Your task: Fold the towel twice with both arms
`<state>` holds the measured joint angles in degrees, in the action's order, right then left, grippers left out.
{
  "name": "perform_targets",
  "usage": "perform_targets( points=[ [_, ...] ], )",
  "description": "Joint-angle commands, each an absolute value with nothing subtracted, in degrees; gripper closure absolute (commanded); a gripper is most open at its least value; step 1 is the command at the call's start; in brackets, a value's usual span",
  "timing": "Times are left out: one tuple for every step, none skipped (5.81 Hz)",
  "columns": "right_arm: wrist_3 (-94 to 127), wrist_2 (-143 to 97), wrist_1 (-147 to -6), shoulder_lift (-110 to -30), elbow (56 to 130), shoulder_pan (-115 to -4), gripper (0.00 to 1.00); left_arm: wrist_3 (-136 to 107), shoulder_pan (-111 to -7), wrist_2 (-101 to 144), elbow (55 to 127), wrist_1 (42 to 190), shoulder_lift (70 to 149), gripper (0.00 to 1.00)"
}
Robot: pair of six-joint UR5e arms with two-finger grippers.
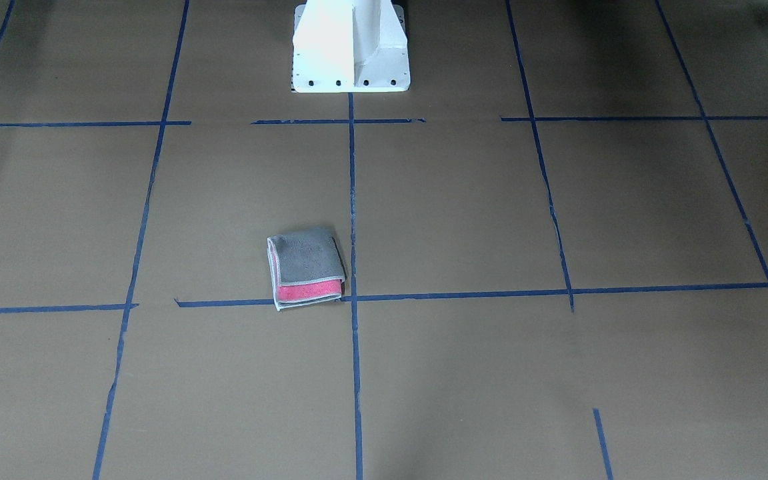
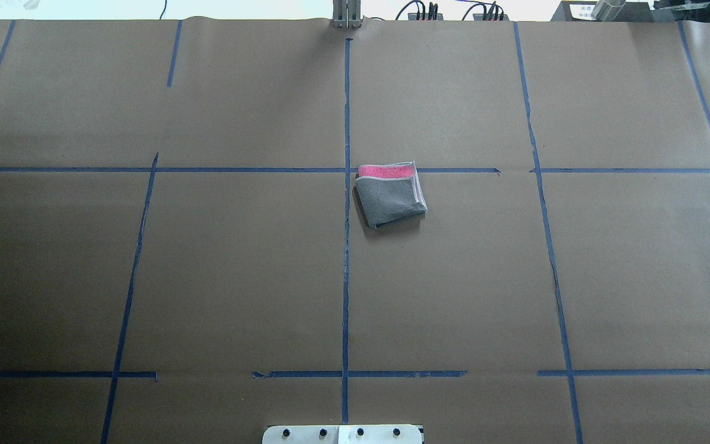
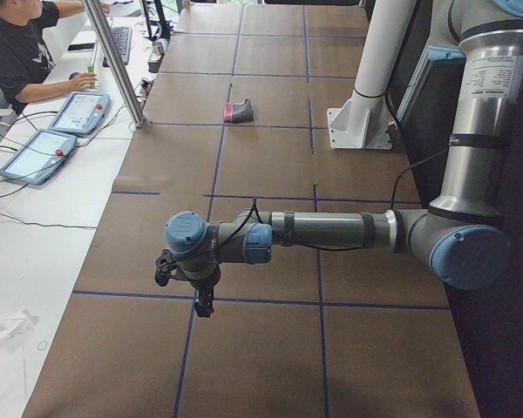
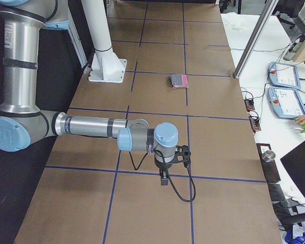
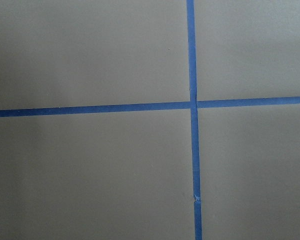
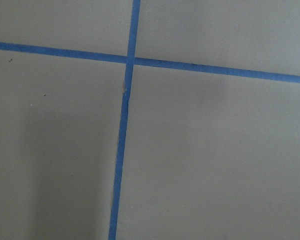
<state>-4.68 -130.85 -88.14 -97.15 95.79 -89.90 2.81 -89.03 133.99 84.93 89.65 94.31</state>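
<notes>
The towel [image 2: 390, 195] is seen folded small on the counter [image 2: 207, 277], at about 12 o'clock from the base [image 2: 342, 433], a shade toward 1 o'clock. It is judged marginally nearer the right tool [image 4: 164, 179]. The left tool [image 3: 205, 305] is well apart too. Whether either tool is open or closed is unclear.

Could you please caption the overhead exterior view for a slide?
Folded towel, grey up with a pink strip showing, beside a blue tape crossing on the table.

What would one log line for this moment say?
towel: folded, grey on top, pink edge showing | left claw: away from towel | right claw: away from towel | grip: unclear
</notes>
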Motion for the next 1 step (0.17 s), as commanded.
perform_targets(
  points=[
    [-4.66, -130.78, -88.77, -96.94, 95.89, -89.91, 0.0, 2.81, -89.03, 134.03, 84.99, 89.65, 94.31, 0.0]
  ],
)
